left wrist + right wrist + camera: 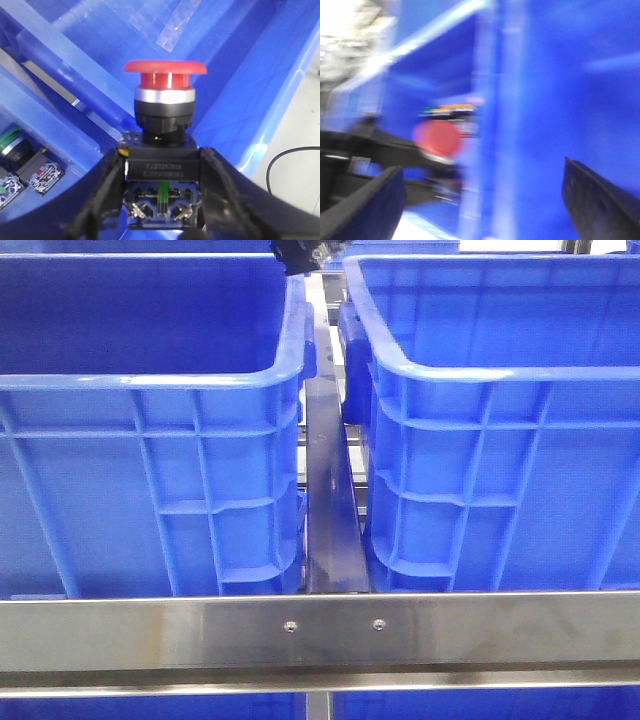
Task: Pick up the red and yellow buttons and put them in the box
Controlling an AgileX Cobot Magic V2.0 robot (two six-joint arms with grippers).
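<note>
Red mushroom-capped button [165, 75], carried upright by its black contact block between the fingers of the left gripper [161, 172], which pinch the block from both sides; beneath and around it lie blue crate walls and rims. I judge the step in hand to be the handing of this button to the open right gripper. Which of the two blue crates the gripper hangs over cannot be told from the wrist view; a ribbed rim runs close beside the button, so the arms should keep clear of it, and the right fingers should have hold before the left ones part, so that the heavy-headed part does not tumble.

In the right wrist view, badly blurred, the right gripper [485, 200] stands with its fingers spread wide and nothing between them; ahead of it a red disc with a streak of yellow-orange above [451, 106], possibly the yellow button, though too smeared to say. The dark shape beside the disc may be the other arm; if so, the two should meet without knocking.

Other switches, one green-capped [10, 140], lie at the edge of the left wrist view.

From the front: two blue crates side by side on a steel frame [320, 630], a dark rail [328, 490] between them, the left crate [150, 380] just apart from the right; a dark arm part [298, 254] shows at the top.
</note>
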